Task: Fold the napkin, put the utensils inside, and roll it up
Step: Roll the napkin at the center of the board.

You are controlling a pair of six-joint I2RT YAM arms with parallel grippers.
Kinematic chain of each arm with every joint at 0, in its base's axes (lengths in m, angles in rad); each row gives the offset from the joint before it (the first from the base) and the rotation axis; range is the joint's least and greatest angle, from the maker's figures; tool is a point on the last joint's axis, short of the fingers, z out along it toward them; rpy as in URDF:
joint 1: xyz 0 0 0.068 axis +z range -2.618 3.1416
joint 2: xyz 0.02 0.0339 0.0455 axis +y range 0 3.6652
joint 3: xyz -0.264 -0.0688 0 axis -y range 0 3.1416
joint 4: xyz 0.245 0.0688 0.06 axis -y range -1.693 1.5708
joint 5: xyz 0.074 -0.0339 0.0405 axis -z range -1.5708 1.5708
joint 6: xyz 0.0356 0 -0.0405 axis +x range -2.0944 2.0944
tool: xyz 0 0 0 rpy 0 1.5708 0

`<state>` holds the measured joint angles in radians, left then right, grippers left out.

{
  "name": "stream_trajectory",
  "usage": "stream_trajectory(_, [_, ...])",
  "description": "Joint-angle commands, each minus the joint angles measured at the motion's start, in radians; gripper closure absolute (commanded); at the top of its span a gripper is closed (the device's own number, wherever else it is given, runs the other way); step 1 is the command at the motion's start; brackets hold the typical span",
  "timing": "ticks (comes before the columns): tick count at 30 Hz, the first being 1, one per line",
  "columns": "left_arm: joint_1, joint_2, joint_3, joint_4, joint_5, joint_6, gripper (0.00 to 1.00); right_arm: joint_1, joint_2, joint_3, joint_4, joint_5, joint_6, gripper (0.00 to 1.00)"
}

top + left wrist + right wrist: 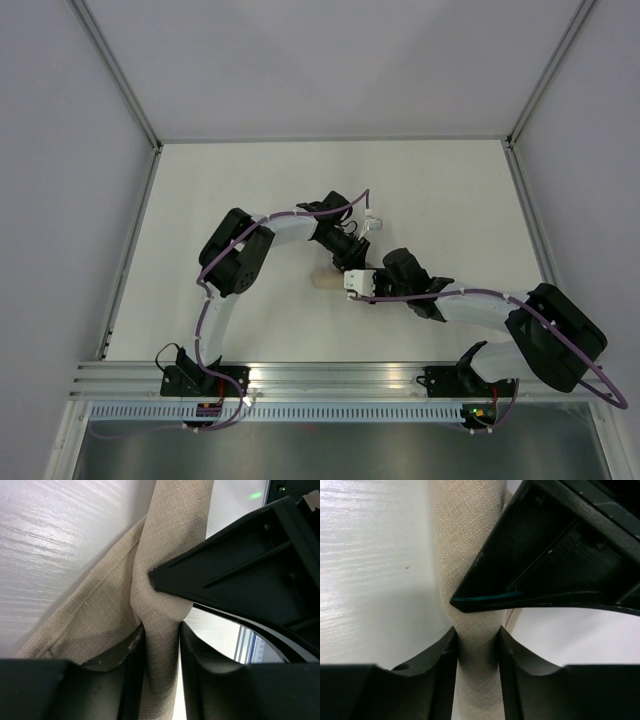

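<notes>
Left jaws and right jaws each pinch the slim rolled napkin (160, 555), close together, near the middle of the worktop (430, 200). Uneven pulling, or one side letting go early, could loosen the cloth and let the roll spring open.

The napkin (160, 575) is plain tan with a fine linen weave and no print; its hem, left of the left claw (161, 645), is the same tan. The left claw and right claw (477, 647) are matte black. The counter (375, 565) is white with faint streaks. Purple cables (480, 292) line the white-and-black arms (285, 231).
</notes>
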<state>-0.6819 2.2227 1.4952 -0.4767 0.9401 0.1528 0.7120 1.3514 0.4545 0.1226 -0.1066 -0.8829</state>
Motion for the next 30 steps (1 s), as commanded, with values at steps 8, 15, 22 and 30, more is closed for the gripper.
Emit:
stream_trajectory(8, [-0.004, -0.092, -0.058, -0.002, -0.194, -0.004, 0.53, 0.003, 0.017, 0.019, -0.147, -0.01, 0.025, 0.67])
stream_trajectory(15, [0.033, -0.247, -0.133, 0.159, -0.326, -0.059, 0.49, 0.003, 0.026, 0.067, -0.233, -0.061, 0.056, 0.69])
stream_trajectory(22, [0.082, -0.44, -0.332, 0.395, -0.452, -0.142, 0.48, -0.011, 0.064, 0.134, -0.32, -0.133, 0.071, 0.71])
stream_trajectory(30, [0.091, -0.652, -0.564, 0.663, -0.679, -0.257, 0.48, -0.111, 0.182, 0.298, -0.524, -0.284, 0.027, 0.71])
